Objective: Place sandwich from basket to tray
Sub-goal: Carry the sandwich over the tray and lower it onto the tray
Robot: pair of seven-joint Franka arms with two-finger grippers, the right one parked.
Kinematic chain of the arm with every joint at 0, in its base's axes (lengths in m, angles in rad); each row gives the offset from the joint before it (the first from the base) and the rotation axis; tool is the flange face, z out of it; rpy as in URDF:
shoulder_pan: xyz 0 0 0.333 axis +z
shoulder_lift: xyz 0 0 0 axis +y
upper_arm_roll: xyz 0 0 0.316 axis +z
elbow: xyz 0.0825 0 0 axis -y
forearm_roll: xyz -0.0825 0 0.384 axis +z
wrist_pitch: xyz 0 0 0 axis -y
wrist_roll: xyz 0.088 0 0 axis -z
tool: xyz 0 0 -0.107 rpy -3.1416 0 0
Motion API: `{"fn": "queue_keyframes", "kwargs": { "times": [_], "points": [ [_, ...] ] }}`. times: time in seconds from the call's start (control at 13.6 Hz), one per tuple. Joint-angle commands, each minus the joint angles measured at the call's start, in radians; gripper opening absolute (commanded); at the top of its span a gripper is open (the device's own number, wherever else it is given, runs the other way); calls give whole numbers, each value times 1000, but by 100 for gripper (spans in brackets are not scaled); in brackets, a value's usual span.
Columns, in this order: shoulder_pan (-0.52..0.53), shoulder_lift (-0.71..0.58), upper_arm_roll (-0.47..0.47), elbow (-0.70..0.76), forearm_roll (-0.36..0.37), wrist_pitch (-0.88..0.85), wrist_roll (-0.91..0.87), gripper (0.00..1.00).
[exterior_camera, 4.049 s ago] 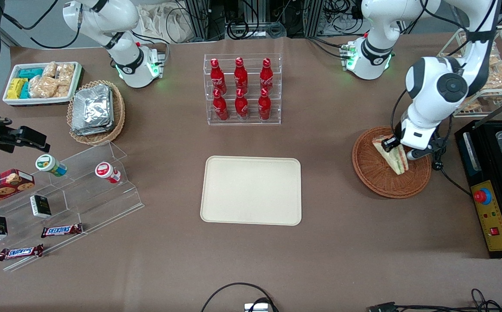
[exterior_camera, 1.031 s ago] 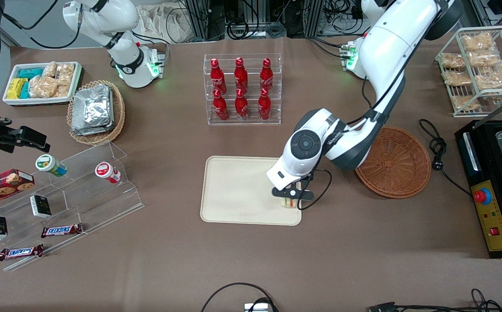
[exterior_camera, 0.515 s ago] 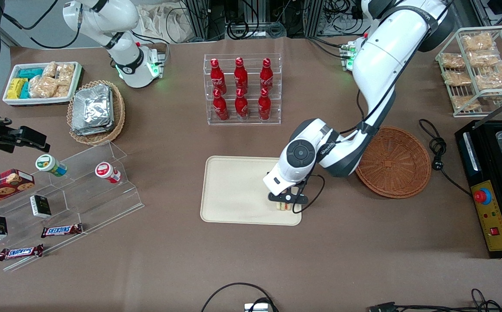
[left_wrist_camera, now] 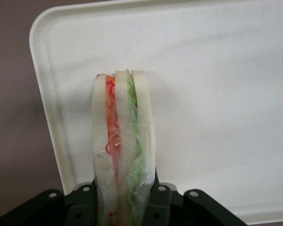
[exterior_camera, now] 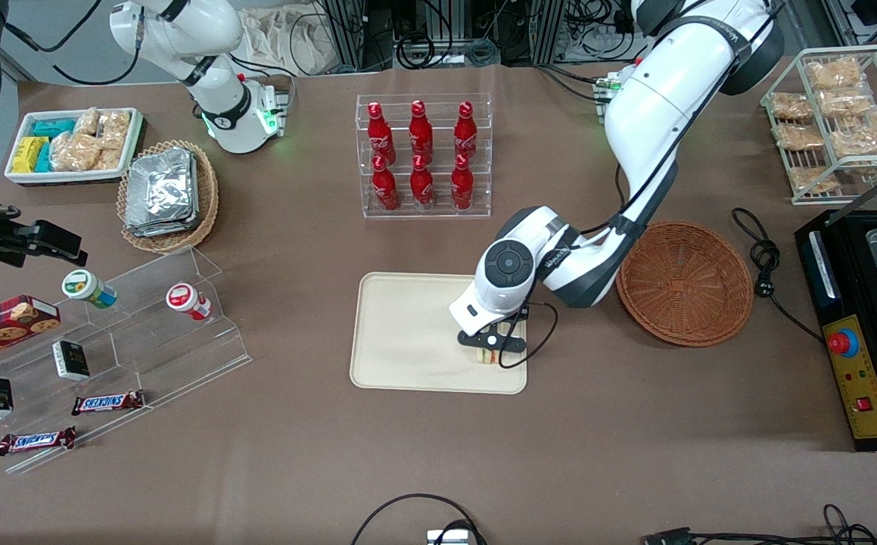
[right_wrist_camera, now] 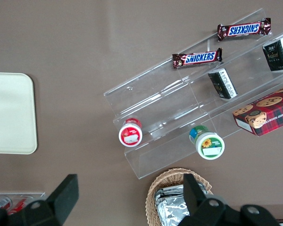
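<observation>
The gripper [exterior_camera: 490,349] is down over the tray [exterior_camera: 408,333], at the corner nearest the front camera on the working arm's side, and it's pinching the sandwich [exterior_camera: 489,356] between its fingers [left_wrist_camera: 161,200]. From the wrist you can see the wedge [left_wrist_camera: 123,146] standing on edge, white bread with orange, red and green layers, clamped at its base by the black fingers, the cream tray [left_wrist_camera: 217,94] right under it. Whether it's touching the tray surface, can't tell. The basket [exterior_camera: 685,281] sits on the desk [exterior_camera: 635,424] just beside the tray toward the working arm's end, nothing in it. Farther from the camera than the tray stands the rack of red bottles [exterior_camera: 423,155]. Toward the parked arm's end, a clear stepped stand [exterior_camera: 143,333] with Snickers bars [right_wrist_camera: 197,58] and small jars [right_wrist_camera: 130,133]
</observation>
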Motion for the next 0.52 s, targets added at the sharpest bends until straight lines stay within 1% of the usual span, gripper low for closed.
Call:
{"fn": "queue_keyframes", "kwargs": {
  "times": [0.0,0.07,0.22,0.29,0.44],
  "points": [
    [-17,21,9,30,21,0,-19,46],
    [-17,25,9,28,23,0,-19,60],
    [-17,31,9,33,45,0,-19,93],
    [-17,31,9,30,47,-2,-18,100],
    [-16,25,9,34,44,-5,-22,100]
  ]
}}
